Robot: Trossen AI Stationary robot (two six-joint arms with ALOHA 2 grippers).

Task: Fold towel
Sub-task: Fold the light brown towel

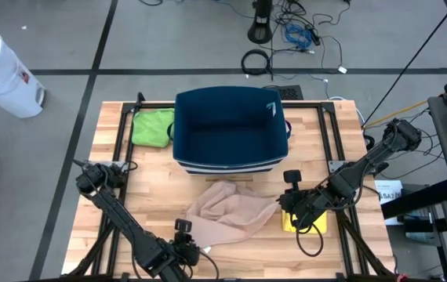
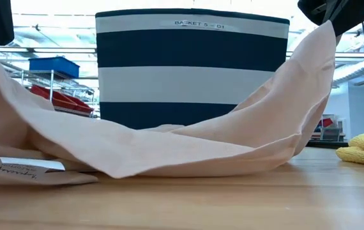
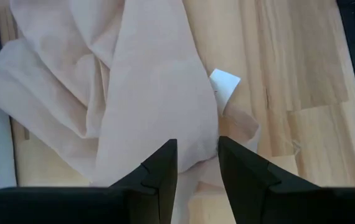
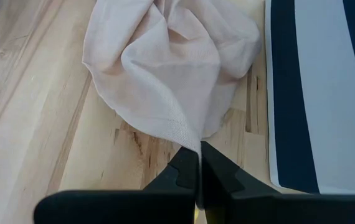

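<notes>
A: So where does the beige towel (image 1: 227, 210) lie?

B: Crumpled on the wooden table (image 1: 333, 258), just at six o'clock from the navy striped basket (image 1: 230, 129). Its long axis runs roughly from eight o'clock to two o'clock.

A: And the grippers?

B: The right gripper (image 4: 198, 163) is clenched on a hemmed corner at the three o'clock end, lifting it. The left gripper (image 3: 197, 155) sits at the seven o'clock end, fingers parted around a fold near the white label (image 3: 225, 84); I judge it not yet gripping.

A: Looks?

B: Thin, soft, heavily creased, nowhere flat yet.
</notes>
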